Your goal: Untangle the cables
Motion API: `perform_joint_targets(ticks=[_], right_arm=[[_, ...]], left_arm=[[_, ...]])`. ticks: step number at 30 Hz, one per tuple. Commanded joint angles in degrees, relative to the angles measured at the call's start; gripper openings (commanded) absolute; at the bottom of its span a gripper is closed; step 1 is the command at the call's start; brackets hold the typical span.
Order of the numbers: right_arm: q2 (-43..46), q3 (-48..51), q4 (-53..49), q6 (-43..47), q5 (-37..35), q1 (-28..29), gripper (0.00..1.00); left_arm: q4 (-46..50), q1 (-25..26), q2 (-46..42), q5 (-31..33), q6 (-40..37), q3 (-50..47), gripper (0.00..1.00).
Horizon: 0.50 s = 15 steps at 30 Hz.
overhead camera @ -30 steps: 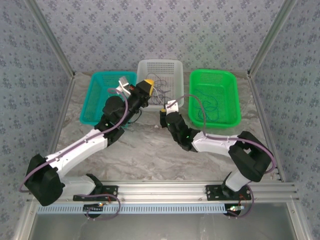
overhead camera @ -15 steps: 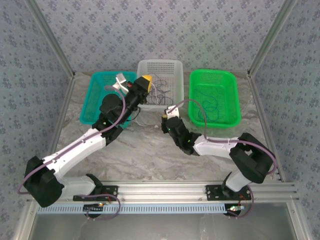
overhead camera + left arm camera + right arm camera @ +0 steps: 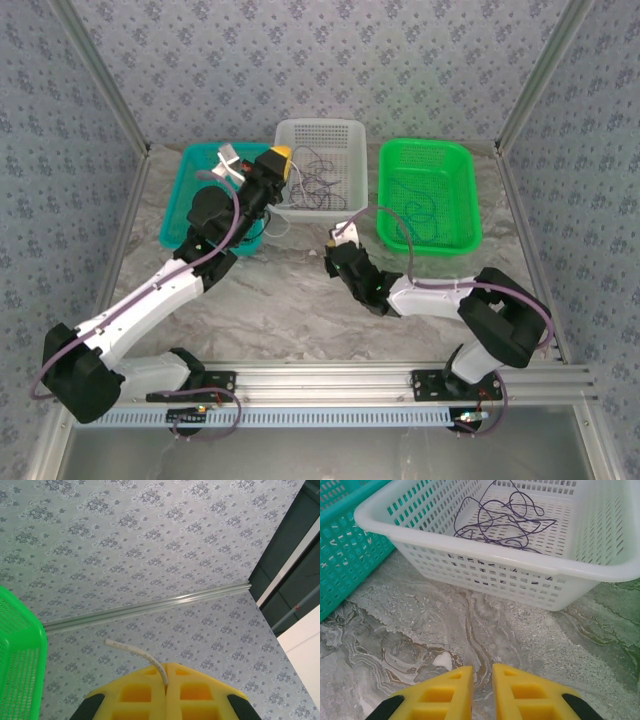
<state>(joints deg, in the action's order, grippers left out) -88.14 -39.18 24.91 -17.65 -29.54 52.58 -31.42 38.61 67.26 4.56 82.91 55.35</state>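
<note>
Cables (image 3: 501,522): thin purple tangled loops

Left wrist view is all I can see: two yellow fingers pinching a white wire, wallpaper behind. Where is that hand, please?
Observer: The left gripper, shut on the white cable, is above the white basket's left rim, beside the teal basket.
Operator: Any more wires?
Observer: A tangle of purple cables lies in the white basket.
Operator: And the other hand?
Observer: The right gripper hangs low over the table in front of that basket, jaws slightly apart, empty.
</note>
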Motion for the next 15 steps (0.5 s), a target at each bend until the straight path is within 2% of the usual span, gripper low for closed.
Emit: perform_joint_targets(ticks=[1, 3, 5, 8, 11, 15], right_arm=[[2.04, 0.20, -0.74, -1.58, -0.50, 0.50, 0.22], [3.30, -0.01, -0.70, -1.44, 0.17, 0.72, 0.32], [4.75, -0.20, -0.60, -0.69, 1.33, 0.97, 0.51], [6.53, -0.43, 0.40, 0.63, 5.37, 0.90, 0.69], [7.58, -0.77, 1.25, 0.49, 9.48, 0.30, 0.78], [9.52, 0.59, 4.99, -0.88, 18.67, -2.45, 0.80]], left_arm=[[-0.14, -0.40, -1.02, 0.49, -0.88, 1.86, 0.00], [0.11, -0.51, -1.11, 0.59, -0.85, 1.78, 0.00], [0.15, -0.58, -1.07, 0.68, -0.96, 1.64, 0.00], [0.13, -0.74, -0.87, 0.59, -0.78, 1.38, 0.00], [-0.05, -0.84, -0.65, 0.42, -0.57, 1.22, 0.00], [0.16, -0.90, -0.64, -0.05, -0.56, 1.14, 0.00]])
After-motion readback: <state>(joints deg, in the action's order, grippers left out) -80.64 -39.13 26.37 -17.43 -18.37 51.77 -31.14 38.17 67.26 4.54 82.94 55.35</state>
